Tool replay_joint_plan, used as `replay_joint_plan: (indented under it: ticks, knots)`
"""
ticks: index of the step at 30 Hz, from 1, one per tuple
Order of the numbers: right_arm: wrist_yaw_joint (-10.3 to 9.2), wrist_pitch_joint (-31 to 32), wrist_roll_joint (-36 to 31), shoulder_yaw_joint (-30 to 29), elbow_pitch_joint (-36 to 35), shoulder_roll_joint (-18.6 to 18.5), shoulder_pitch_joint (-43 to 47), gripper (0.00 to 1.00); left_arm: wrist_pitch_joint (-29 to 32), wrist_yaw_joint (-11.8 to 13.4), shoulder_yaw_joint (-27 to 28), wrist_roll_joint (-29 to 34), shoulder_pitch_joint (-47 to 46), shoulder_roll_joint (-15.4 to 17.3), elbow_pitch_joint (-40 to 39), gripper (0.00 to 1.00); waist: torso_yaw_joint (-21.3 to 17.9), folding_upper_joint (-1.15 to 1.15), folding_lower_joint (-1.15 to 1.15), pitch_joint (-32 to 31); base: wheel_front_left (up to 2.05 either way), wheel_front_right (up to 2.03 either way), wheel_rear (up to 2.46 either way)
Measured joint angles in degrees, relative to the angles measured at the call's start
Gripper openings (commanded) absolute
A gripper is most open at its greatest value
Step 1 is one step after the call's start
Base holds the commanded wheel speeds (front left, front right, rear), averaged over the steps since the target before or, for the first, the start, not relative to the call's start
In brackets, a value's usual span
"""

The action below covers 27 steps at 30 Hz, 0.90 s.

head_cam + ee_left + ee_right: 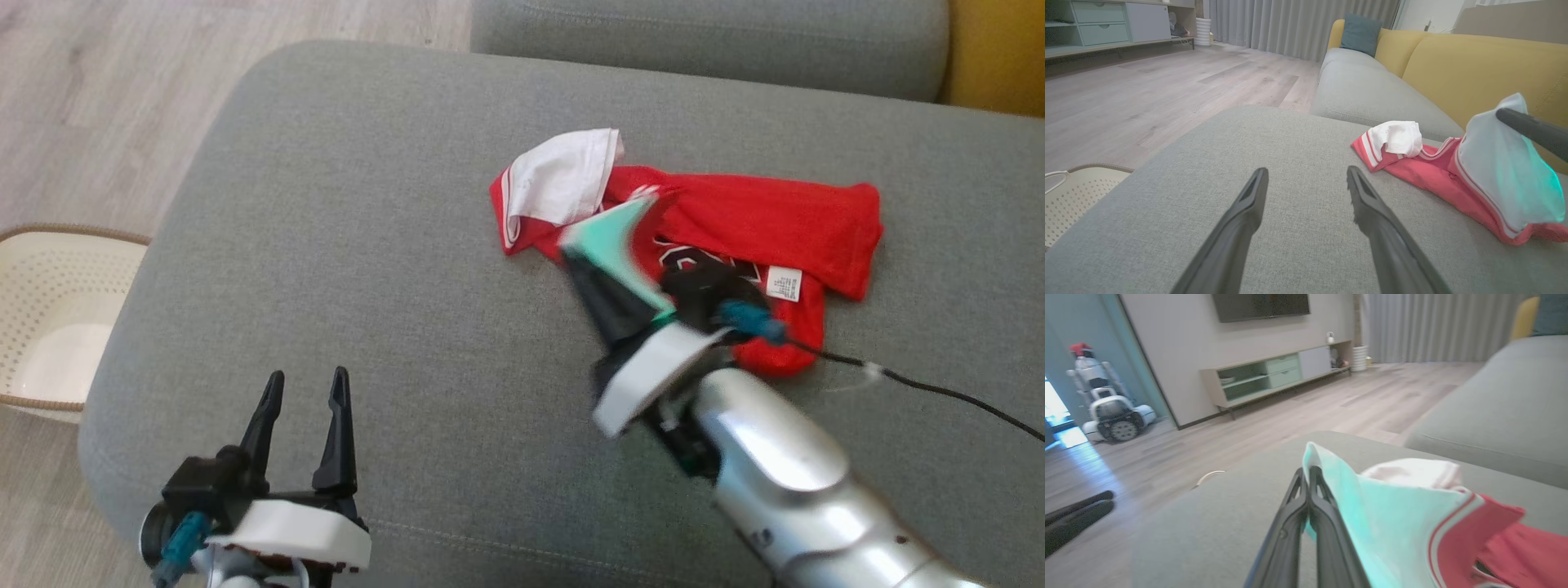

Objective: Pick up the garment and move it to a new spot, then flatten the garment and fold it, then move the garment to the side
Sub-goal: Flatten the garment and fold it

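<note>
We clamp the right gripper [1306, 477] on a hem of the red jersey [759, 220] to lift it off the sofa cushion [367, 204]; the left gripper [306, 384] waits released near the front-left corner.

red-white garment [735, 220], crumpled, corner lifted

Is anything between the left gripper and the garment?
Nothing visible: bare grey cushion lies between the left gripper and the red garment. The right gripper is shut on its white part.
</note>
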Motion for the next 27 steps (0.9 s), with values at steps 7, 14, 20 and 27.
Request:
replay_joint_plan:
  ticks: [7, 14, 20, 27]
  knots:
    - [0.0, 3.4, 7.0, 15.8, -7.2, -0.2, -4.4, 0.0, 0.0, 0.0, -0.4, 0.5, 0.1, 0.0, -0.7, 1.0, 2.5, 0.0, 0.0, -0.9, 0.0, 0.0, 0.0]
    - [0.0, 9.0, 15.0, 28.2, -7.6, -1.4, -7.7, 0.92, 0.0, 0.0, -0.8, 0.4, 0.4, 0.0, -0.8, 1.0, 5.5, 0.0, 0.0, -1.0, 0.0, 0.0, 0.0]
    - [0.0, 9.5, 19.2, 31.8, -6.3, -2.8, -8.8, 1.0, 0.0, 0.0, -0.8, 0.4, 1.2, 0.0, -0.8, 1.0, 6.2, 0.0, 0.0, -0.8, 0.0, 0.0, 0.0]
    - [0.0, 3.0, 20.6, 27.1, -3.4, -5.0, -9.0, 1.0, 0.0, 0.4, -0.5, 0.4, 1.2, 0.0, -1.3, 1.0, 3.6, 0.0, 0.0, -1.3, 0.0, 0.0, 0.0]
